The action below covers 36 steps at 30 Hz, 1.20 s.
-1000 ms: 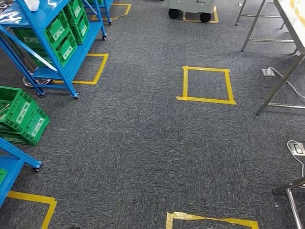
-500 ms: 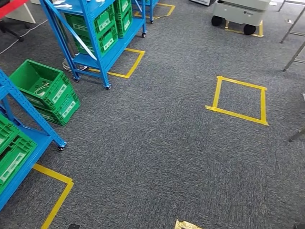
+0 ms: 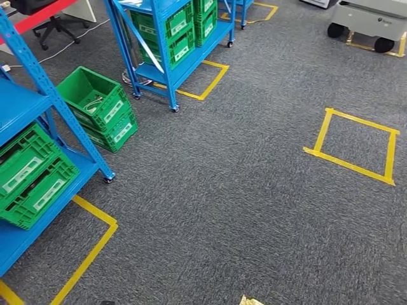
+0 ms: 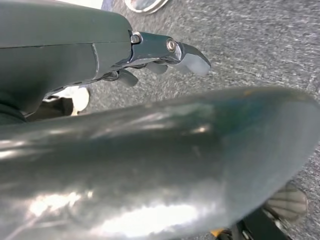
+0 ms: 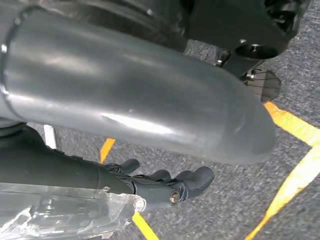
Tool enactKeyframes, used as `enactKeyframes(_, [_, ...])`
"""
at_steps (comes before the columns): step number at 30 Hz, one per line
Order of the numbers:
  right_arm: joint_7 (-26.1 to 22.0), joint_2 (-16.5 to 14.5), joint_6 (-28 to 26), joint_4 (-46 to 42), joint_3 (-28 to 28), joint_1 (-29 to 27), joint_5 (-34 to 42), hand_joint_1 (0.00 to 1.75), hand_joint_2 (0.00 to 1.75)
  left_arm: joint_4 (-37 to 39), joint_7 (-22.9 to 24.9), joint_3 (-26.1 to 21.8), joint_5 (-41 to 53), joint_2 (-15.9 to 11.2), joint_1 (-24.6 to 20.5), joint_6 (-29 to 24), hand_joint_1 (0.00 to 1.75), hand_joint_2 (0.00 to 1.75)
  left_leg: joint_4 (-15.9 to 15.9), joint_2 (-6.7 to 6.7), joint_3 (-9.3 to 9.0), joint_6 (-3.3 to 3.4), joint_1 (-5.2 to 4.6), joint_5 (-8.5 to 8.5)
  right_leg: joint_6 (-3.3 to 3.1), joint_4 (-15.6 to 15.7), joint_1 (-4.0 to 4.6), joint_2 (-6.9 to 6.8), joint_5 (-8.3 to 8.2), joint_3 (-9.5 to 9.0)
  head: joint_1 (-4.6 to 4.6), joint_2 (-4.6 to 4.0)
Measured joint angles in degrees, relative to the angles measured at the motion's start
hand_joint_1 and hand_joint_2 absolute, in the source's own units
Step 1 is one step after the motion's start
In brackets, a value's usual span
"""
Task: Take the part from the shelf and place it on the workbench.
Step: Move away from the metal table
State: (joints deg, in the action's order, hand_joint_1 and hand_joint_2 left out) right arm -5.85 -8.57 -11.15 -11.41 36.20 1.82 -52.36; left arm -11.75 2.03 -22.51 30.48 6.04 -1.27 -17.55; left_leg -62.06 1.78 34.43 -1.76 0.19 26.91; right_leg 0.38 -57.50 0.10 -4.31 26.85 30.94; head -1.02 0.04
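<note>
In the head view, a blue shelf (image 3: 46, 95) is standing at the left edge of the frame, and green crates (image 3: 34, 175) are sitting on its lower level. A second blue shelf (image 3: 165, 44) is standing at the upper middle, with more green crates (image 3: 184, 32) stacked on its levels. Between the two shelves, a stack of green crates (image 3: 103, 114) is sitting on the grey carpet (image 3: 226, 203). The top one is lying open with something pale inside. I cannot tell which crate is holding the part, and the part itself is too small to pick out.

Yellow tape is marking a square (image 3: 357, 146) at the right of the frame. Other strips of tape are lying beside each shelf. A pale wheeled cart (image 3: 369, 19) is standing at the upper right, and an office chair (image 3: 53, 25) is standing at the upper left.

In the left wrist view, the left robot hand (image 4: 166, 50) is hanging over the carpet, released, with its fingers stretched out and nothing in them.

In the right wrist view, the right robot hand (image 5: 166, 185) is likewise hanging released over the carpet and the tape, with its fingers fairly straight and apart. Crumpled clear plastic (image 5: 64, 215) is lying along its wrist end. I cannot tell what the plastic is.
</note>
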Motion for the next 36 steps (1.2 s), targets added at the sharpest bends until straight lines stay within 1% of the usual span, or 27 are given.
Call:
enactKeyframes(2, [0.0, 0.0, 0.0, 0.0, 0.0, 0.0, 0.0, 0.00, 0.00, 0.0, 0.0, 0.0, 0.1, 0.1, -0.3, 0.0, 0.00, 0.00, 5.2, 1.96, -2.68, 0.51, -0.23, -1.30, 0.52, -0.2, 0.35, -1.18, 0.29, -0.10, 0.02, 0.00])
enactKeyframes(3, [0.0, 0.0, -0.1, 0.0, 0.0, 0.1, 0.0, 0.00, 0.00, 0.0, 0.0, 0.0, 0.1, 0.2, -0.4, 0.0, 0.00, 0.00, 5.8, 2.02, -2.86, 0.75, -0.36, -1.22, 0.78, -0.2, 0.50, -1.76, 0.40, -0.16, 0.05, 0.00])
enactKeyframes(4, [0.0, 0.0, -0.1, 0.0, 0.0, 0.2, -0.1, 0.00, 0.00, 0.0, 0.0, 0.0, 0.1, 0.3, -0.4, 0.0, 0.00, 0.00, 5.8, 1.30, -2.76, 1.13, -0.34, -1.28, 1.02, -0.2, 0.48, -2.34, 0.46, -0.32, 0.10, 0.00])
enactKeyframes(5, [0.0, 0.0, -0.2, 0.0, 0.1, 0.3, -0.3, 0.00, 0.00, 0.0, 0.0, 0.0, 0.1, 0.4, -0.2, 0.0, 0.00, 0.00, 5.9, 0.73, -2.73, 1.41, -0.26, -1.36, 1.38, -0.4, 0.40, -2.04, 0.70, -0.37, 0.14, 0.00])
enactKeyframes(7, [0.0, 0.0, -0.3, 0.0, 0.1, 0.3, -0.7, 0.00, 0.00, 0.0, 0.0, 0.0, 0.2, 0.4, -0.1, 0.0, 0.00, 0.00, 6.0, -0.43, -2.75, 2.04, 0.02, -1.60, 2.12, -3.1, 0.17, 0.58, 2.66, 0.65, 0.43, 0.00])
enactKeyframes(8, [0.1, 0.0, -0.4, 0.0, 0.0, 0.2, -1.0, 0.00, 0.00, 0.0, 0.0, 0.0, 0.2, 0.4, -0.2, 0.0, 0.00, 0.00, 6.0, -1.04, -2.69, 2.29, 0.14, -1.71, 2.41, -6.3, 0.05, 2.36, 4.46, 2.08, 0.59, 0.00])
enactKeyframes(9, [0.1, 0.0, -0.5, 0.0, 0.0, 0.1, -1.3, 0.00, 0.00, 0.0, 0.0, 0.0, 0.3, 0.4, -0.3, 0.1, 0.00, 0.00, 6.0, -1.71, -2.61, 2.46, 0.17, -1.79, 2.52, -10.2, -0.01, 3.44, 6.42, 3.88, 0.73, 0.00])
enactKeyframes(10, [0.2, 0.0, -0.5, 0.0, 0.0, 0.0, -1.5, 0.00, 0.00, 0.0, 0.0, 0.0, 0.5, 0.4, -0.4, 0.2, 0.00, 0.00, 6.0, -2.43, -2.52, 2.55, 0.17, -1.84, 2.56, -14.1, -0.05, 3.87, 7.95, 5.71, 0.76, 0.00])
enactKeyframes(11, [0.2, 0.0, -0.5, 0.0, 0.0, -0.1, -1.8, 0.00, 0.00, 0.0, 0.0, 0.0, 0.6, 0.5, -0.4, 0.3, 0.00, 0.00, 6.0, -3.20, -2.47, 2.57, 0.19, -1.89, 2.54, -16.6, -0.07, 4.02, 8.54, 6.98, 0.78, 0.00])
enactKeyframes(12, [0.3, 0.0, -0.6, 0.0, 0.0, -0.2, -1.9, 0.00, 0.00, 0.0, 0.0, 0.0, 0.7, 0.5, -0.3, 0.3, 0.00, 0.00, 6.0, -3.98, -2.47, 2.54, 0.22, -1.93, 2.50, -16.9, -0.11, 4.09, 7.96, 7.26, 0.80, 0.00])
enactKeyframes(13, [0.3, 0.0, -0.6, 0.0, -0.1, -0.2, -2.1, 0.00, 0.00, 0.0, 0.1, 0.0, 0.8, 0.5, -0.3, 0.4, 0.00, 0.00, 6.0, -4.80, -2.49, 2.46, 0.29, -1.97, 2.45, -14.8, -0.19, 4.30, 6.32, 6.41, 0.80, 0.00])
enactKeyframes(14, [0.3, 0.0, -0.6, 0.0, -0.1, -0.1, -2.1, 0.00, 0.00, 0.0, 0.2, 0.0, 0.9, 0.5, -0.3, 0.5, 0.00, 0.00, 5.9, -5.62, -2.50, 2.31, 0.39, -2.02, 2.46, -11.0, -0.36, 4.96, 4.11, 4.66, 0.80, 0.00])
enactKeyframes(15, [0.3, 0.0, -0.6, 0.0, -0.1, -0.1, -2.1, 0.00, 0.00, 0.0, 0.3, 0.0, 0.9, 0.6, -0.3, 0.5, 0.00, 0.00, 5.9, -6.38, -2.45, 2.07, 0.42, -2.07, 2.52, -6.9, -0.63, 6.52, 2.40, 2.73, 0.81, 0.00])
enactKeyframes(16, [0.3, 0.0, -0.6, 0.0, -0.2, -0.1, -2.2, 0.00, 0.00, 0.0, 0.4, 0.0, 1.0, 0.6, -0.4, 0.5, 0.00, 0.00, 5.7, -7.14, -2.30, 1.76, 0.44, -2.12, 2.52, -3.5, -0.90, 8.10, 1.30, 1.18, 0.79, 0.00])
enactKeyframes(18, [0.3, 0.0, -0.6, 0.0, -0.2, -0.1, -2.2, 0.00, 0.00, 0.0, 0.6, 0.0, 1.2, 0.6, -0.5, 0.5, 0.00, 0.00, 5.8, -8.42, -1.81, 0.95, 0.54, -2.43, 2.19, -0.9, -1.05, 9.91, 1.02, -0.17, 0.76, 0.00])
enactKeyframes(20, [0.3, 0.1, -0.6, 0.0, -0.2, 0.0, -2.2, 0.00, 0.00, 0.0, 0.9, 0.0, 1.4, 0.5, -0.3, 0.5, 0.00, 0.00, 5.9, -9.23, -1.33, 0.17, 0.83, -2.80, 1.35, -0.7, -0.85, 8.69, 0.74, -0.30, 0.75, 0.00])
enactKeyframes(21, [0.4, 0.1, -0.6, 0.0, -0.2, 0.0, -2.2, 0.00, 0.00, 0.0, 1.0, 0.0, 1.5, 0.6, -0.2, 0.5, 0.00, 0.00, 5.5, -8.46, -1.04, -0.13, 0.81, -2.52, 0.95, -0.6, -0.82, 8.01, 0.57, -0.29, 0.60, 0.00])
enactKeyframes(22, [0.4, 0.1, -0.6, 0.0, -0.2, 0.0, -2.3, 0.00, 0.00, 0.0, 1.1, 0.1, 1.7, 0.6, -0.2, 0.5, 0.00, 0.00, 4.1, -7.04, -0.33, -0.35, 0.70, -1.54, 0.57, -0.4, -0.82, 7.19, 0.42, -0.30, 0.36, 0.00])
enactKeyframes(24, [0.4, 0.1, -0.6, 0.0, -0.2, -0.2, -2.3, 0.00, 0.00, 0.1, 1.2, 0.1, 1.9, 0.6, -0.4, 0.5, 0.00, 0.00, -2.3, -3.70, 2.69, -0.62, 0.43, 2.15, 0.08, -0.3, -0.65, 5.35, 0.37, -0.26, -0.15, 0.00])
enactKeyframes(26, [0.5, 0.2, -0.7, 0.0, -0.2, -0.3, -2.3, 0.00, 0.00, 0.1, 1.2, 0.1, 2.0, 0.8, -0.5, 0.6, 0.00, 0.00, -9.3, -2.68, 5.90, -0.69, 0.43, 5.05, -0.16, -0.3, -0.39, 3.39, 0.46, -0.18, -0.26, 0.00])
enactKeyframes(27, [0.5, 0.2, -0.7, 0.0, -0.2, -0.3, -2.4, 0.00, 0.00, 0.1, 1.2, 0.1, 2.1, 0.8, -0.4, 0.6, 0.00, 0.00, -10.5, -2.58, 6.29, -0.63, 0.42, 4.98, -0.23, -0.3, -0.29, 2.53, 0.51, -0.18, -0.26, 0.00])
enactKeyframes(28, [0.5, 0.2, -0.7, 0.0, -0.2, -0.3, -2.4, 0.00, 0.00, 0.1, 1.2, 0.2, 2.1, 0.9, -0.4, 0.6, 0.00, 0.00, -9.3, -2.46, 5.50, -0.49, 0.37, 3.82, -0.25, -0.3, -0.22, 1.75, 0.55, -0.24, -0.27, 0.00])
enactKeyframes(29, [0.5, 0.2, -0.7, 0.0, -0.2, -0.2, -2.4, 0.00, 0.00, 0.1, 1.2, 0.2, 2.1, 0.9, -0.3, 0.6, 0.00, 0.00, -6.3, -2.00, 3.78, -0.27, 0.26, 2.02, -0.25, -0.3, -0.16, 1.06, 0.61, -0.34, -0.28, 0.00])
enactKeyframes(31, [0.5, 0.2, -0.7, 0.0, -0.2, -0.1, -2.4, 0.00, 0.00, 0.1, 1.2, 0.2, 2.1, 0.8, -0.5, 0.6, 0.00, 0.00, 1.5, 1.08, -0.44, 0.43, -0.30, -1.02, 0.00, -0.4, 0.09, -0.19, 0.86, -0.57, -0.34, 0.00])
enactKeyframes(33, [0.5, 0.2, -0.7, 0.0, -0.2, -0.1, -2.4, 0.00, 0.00, 0.1, 1.4, 0.2, 2.8, 0.9, -0.7, 0.0, 0.00, 0.00, 5.3, 3.26, -2.27, 1.12, -0.83, -1.70, 0.45, -0.5, 0.44, -1.44, 1.17, -0.76, -0.29, 0.00])
enactKeyframes(35, [0.5, 0.2, -0.8, 0.0, -0.2, 0.0, -2.4, 0.00, 0.00, 0.1, 2.8, 0.7, 5.0, 0.8, -0.6, -2.9, 0.00, 0.00, 5.7, 2.18, -2.19, 1.65, -0.82, -1.69, 0.95, -0.4, 0.56, -2.58, 1.41, -1.05, -0.17, 0.00])
enactKeyframes(36, [0.5, 0.2, -1.0, 0.0, -0.2, 0.1, -2.3, 0.00, 0.00, 0.1, 4.2, 1.2, 6.8, 0.8, -0.5, -6.0, 0.00, 0.00, 5.8, 1.50, -2.21, 1.91, -0.66, -1.78, 1.30, -0.7, 0.50, -2.00, 1.81, -1.05, -0.09, 0.00])
